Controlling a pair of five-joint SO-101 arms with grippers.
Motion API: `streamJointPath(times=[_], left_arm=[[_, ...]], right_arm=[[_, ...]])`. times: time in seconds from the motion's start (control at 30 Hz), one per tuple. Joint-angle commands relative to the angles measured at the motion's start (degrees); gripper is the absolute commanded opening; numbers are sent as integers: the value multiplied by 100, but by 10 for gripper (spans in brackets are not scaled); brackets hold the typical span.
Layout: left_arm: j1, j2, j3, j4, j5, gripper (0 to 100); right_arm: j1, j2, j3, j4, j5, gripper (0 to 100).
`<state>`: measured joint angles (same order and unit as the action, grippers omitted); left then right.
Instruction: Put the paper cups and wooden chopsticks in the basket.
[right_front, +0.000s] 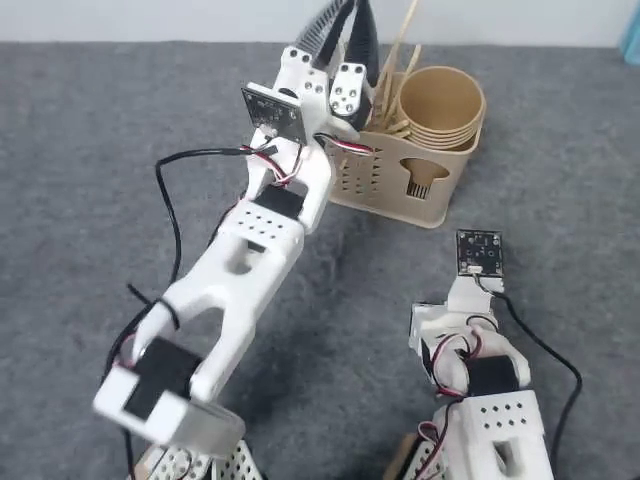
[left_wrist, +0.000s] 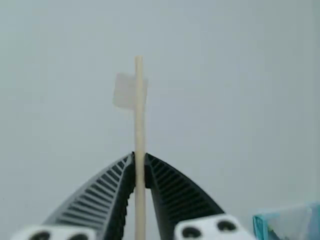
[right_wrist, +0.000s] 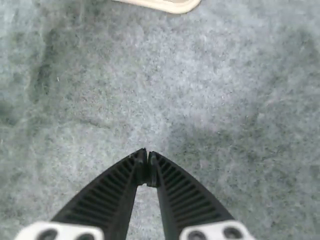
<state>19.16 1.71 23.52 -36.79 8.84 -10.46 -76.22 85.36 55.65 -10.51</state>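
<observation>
A grey mat (right_front: 90, 150) with a fuzzy, faintly mottled nap covers the table from edge to edge. A pale wall (right_front: 150, 20) runs along the high view's 12 o'clock edge. At about 1 o'clock, in the far corner, a sliver of a light-blue object (right_front: 632, 40) is cut off by the frame. The left wrist view shows the same plain wall with a slightly darker square patch (left_wrist: 124, 91) against it, and a bluish packet (left_wrist: 287, 225) at the edge of the picture — both too blurred to identify.

Even, diffuse, fairly bright light. Soft shadow darkens the mat (right_front: 365, 250) just below the basket (right_front: 400, 190), upper centre of the high view.
</observation>
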Motion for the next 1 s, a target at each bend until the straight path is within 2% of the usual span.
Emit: streamJointPath(times=[0.0,0.17,0.3,0.47,0.67,0.9,0.97], left_arm=[[-141,431,22,-580,-114,12],[-79,466,681,-818,-88,22],[-123,123,1086,-475,-79,99],[-264,-826,1121,1002,360,174],[-431,-2558,1086,2321,703,173],[-897,-5196,1604,4554,765,169],[-1046,-5987,1859,5160,765,131]], right_arm=[[66,-101,-18,-127,158,8],[66,-101,-18,-127,185,8],[66,-101,-18,-136,185,8],[66,-101,-18,-154,185,8],[66,-101,-18,-136,185,8],[31,-101,-18,-101,158,8],[31,-101,-9,-101,149,8]])
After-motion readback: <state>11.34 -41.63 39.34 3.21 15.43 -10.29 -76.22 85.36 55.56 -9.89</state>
